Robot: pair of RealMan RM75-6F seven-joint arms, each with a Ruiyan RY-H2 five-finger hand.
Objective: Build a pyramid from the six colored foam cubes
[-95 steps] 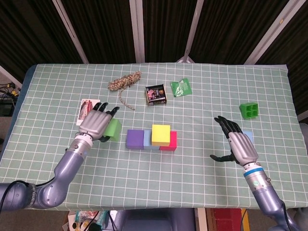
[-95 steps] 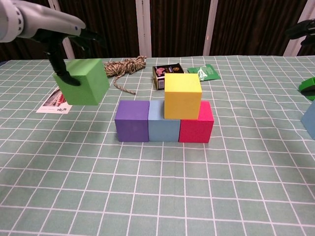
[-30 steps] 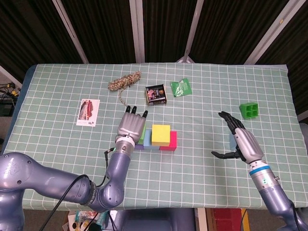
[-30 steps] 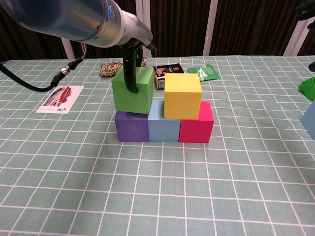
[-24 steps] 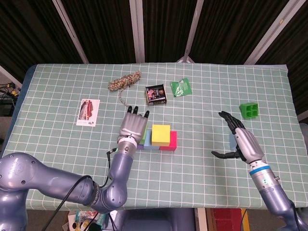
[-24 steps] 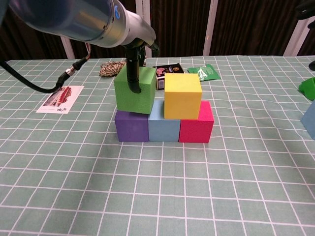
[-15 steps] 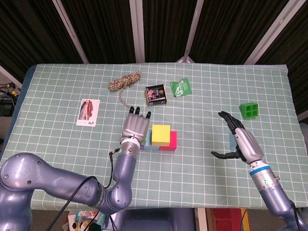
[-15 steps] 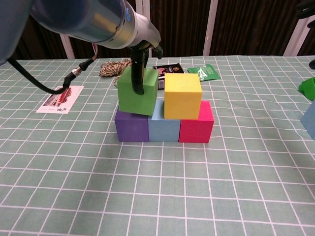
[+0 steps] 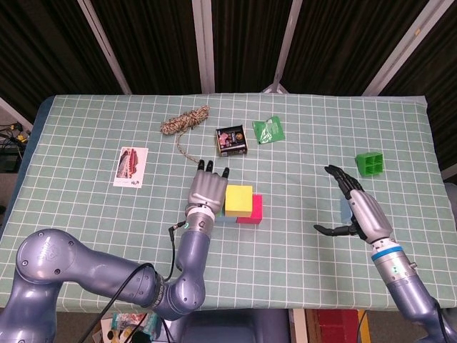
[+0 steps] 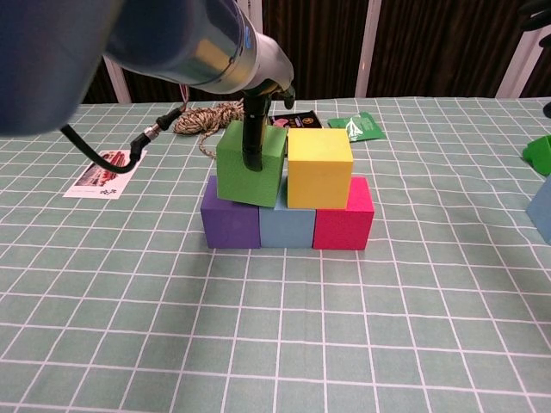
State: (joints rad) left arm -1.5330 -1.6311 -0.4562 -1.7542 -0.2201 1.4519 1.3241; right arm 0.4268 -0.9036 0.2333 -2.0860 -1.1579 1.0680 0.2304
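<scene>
Right now our left hand grips the green cube, fingers wrapped down its near face, and the cube sits tilted just above the purple cube and light blue cube of the bottom row. What matters most is the gap on the side toward our right arm: the yellow cube is just beside the green one, nearly touching, so we judge the green cube must level out and settle straight down from the hand, straddling the seam between purple and light blue. The pink cube closes the row beyond the yellow one.

Our right hand is well apart from the stack, holding nothing, with its fingers spread beside a blue cube, which we take for the sixth and last piece.

Under everything lies a green checked tablecloth. Beyond our left hand, away from us, lie a coil of twine, a small dark box and a green packet, with dark slatted walls behind.
</scene>
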